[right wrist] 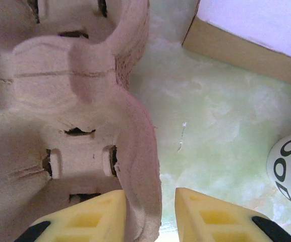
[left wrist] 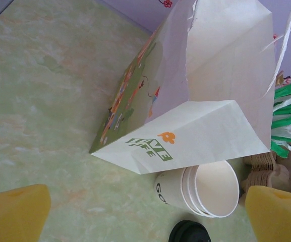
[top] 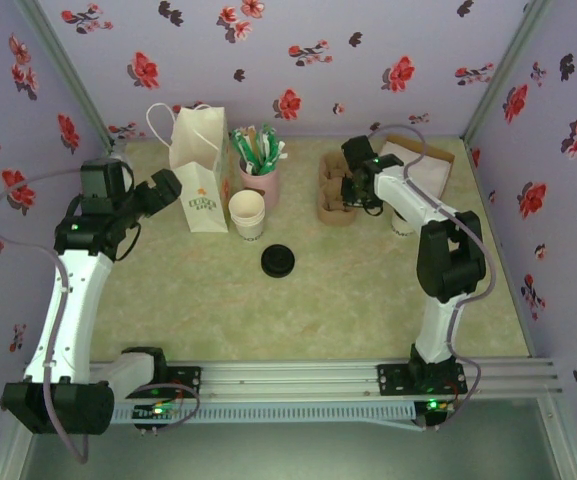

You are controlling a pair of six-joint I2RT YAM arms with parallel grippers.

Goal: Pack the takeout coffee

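I am straddling the carrier [right wrist: 59, 126] wall with my narrow right pincer [right wrist: 150, 194]; squeezing risks tearing pulp. Left pincer [left wrist: 148, 206] is gaping wide.

Red and black flowers on the lilac papered wall [top: 298, 30]! Brown pulp cup carrier [top: 330, 205] at one o'clock; white paper takeout cup [right wrist: 289, 166], black lettering.

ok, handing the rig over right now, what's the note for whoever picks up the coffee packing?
Left gripper: open, empty, beside the paper bag.
Right gripper: fingers astride the carrier wall; can't tell if it is clamped.
Coffee cup: on the table, right of the carrier, not held.
Black lid: loose mid-table.
Done: nothing packed; the pockets in view are empty.
Left: get the cup into a pocket.
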